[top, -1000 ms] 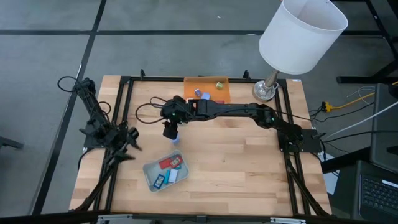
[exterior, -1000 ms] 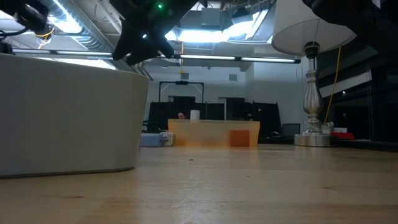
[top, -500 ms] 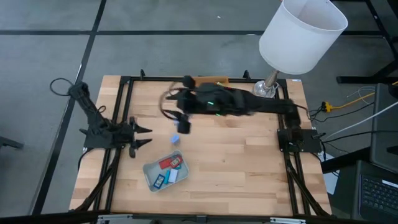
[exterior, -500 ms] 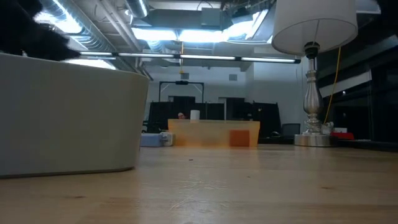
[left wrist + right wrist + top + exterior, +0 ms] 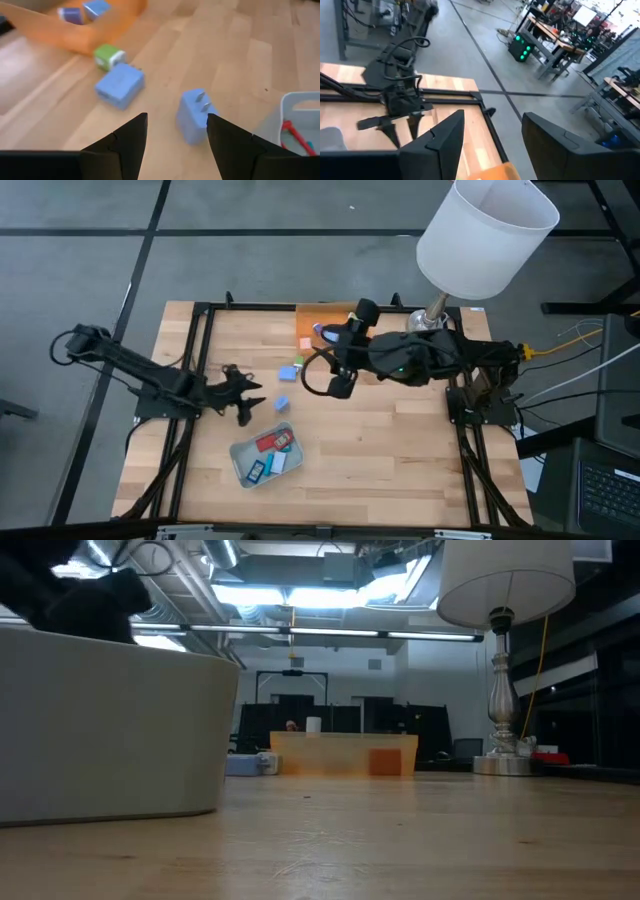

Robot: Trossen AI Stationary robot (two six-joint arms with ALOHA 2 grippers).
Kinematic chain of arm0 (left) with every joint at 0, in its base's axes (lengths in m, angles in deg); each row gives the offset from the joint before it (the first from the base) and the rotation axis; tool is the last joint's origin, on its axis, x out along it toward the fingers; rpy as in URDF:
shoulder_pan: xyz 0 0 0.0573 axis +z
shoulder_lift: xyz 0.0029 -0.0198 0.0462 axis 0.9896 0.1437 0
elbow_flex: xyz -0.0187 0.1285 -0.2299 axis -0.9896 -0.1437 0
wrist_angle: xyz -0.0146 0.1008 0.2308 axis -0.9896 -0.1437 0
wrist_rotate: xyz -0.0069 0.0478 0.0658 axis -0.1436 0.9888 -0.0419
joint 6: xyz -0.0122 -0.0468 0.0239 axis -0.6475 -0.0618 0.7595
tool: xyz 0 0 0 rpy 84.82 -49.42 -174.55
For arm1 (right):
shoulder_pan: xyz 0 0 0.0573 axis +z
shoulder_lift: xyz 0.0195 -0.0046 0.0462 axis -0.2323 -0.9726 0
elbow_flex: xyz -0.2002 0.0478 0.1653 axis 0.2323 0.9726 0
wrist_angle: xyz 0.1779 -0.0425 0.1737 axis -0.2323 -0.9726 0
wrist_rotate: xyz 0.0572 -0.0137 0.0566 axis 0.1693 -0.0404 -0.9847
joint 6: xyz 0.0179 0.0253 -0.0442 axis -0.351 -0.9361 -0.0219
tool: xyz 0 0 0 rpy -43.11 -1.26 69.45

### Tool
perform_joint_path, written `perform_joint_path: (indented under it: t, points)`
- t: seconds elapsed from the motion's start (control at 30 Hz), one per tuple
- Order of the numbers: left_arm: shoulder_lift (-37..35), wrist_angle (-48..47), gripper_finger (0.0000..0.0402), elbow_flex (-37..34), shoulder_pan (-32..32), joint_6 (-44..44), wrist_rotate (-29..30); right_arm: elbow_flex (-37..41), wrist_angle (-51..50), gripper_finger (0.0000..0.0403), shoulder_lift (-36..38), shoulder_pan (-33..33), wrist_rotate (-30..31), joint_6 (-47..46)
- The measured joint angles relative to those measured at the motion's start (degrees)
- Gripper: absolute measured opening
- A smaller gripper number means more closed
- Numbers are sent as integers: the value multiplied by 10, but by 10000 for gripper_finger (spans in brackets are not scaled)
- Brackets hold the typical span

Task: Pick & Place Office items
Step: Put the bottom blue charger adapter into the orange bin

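Standing at the front edge of the table, the nearest thing is the pale grey-green rounded tray, with red and blue flat pieces already lying in it. Just beyond it, toward the middle of the table, a small blue plug-shaped block stands on the bare wood, and this looks to be the next item to fetch. The left gripper is plainly the nearer one: it reaches in from the left edge with its fingers spread and empty, and the block lies just ahead of the tips, a touch toward the front edge. From the left wrist view the same block sits between the two dark fingers, upright, its metal prongs facing up and away, so a straight advance should bracket it. A second, flatter blue block and a little green block lie farther back, near the translucent orange tray at the rear edge, which holds a few more pieces. The right gripper hovers near the table's middle rear, held apart and carrying nothing. The overhead view gives the layout; only the wrist view shows the prongs and the block's tilt. The low view shows mainly the grey-green tray's wall and the lamp.
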Motion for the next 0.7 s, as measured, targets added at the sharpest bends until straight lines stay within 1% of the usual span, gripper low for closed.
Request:
perform_joint_path:
  t: [0.13, 0.23, 0.37, 0.43, 0.53, 0.7]
  points:
    - [102, 41, 203, 36, 8, -10, -20, 0, -24, 197, 0, 1, 0, -2]
    - [169, 36, 213, 76, 3, -19, -17, 0, -36, 197, 0, 0, -1, -2]
    - [247, -6, 231, 126, 2, -34, 9, 0, -45, 197, 0, -1, -1, 0]
    - [279, -34, 239, 146, 5, -47, 21, 0, -51, 197, 0, -1, -6, 2]
    - [318, -61, 249, 167, 10, -69, 22, 0, -56, 197, 0, -1, -16, 0]
    - [352, -58, 265, 190, 12, -99, 13, 0, -59, 197, 0, -1, -17, 3]
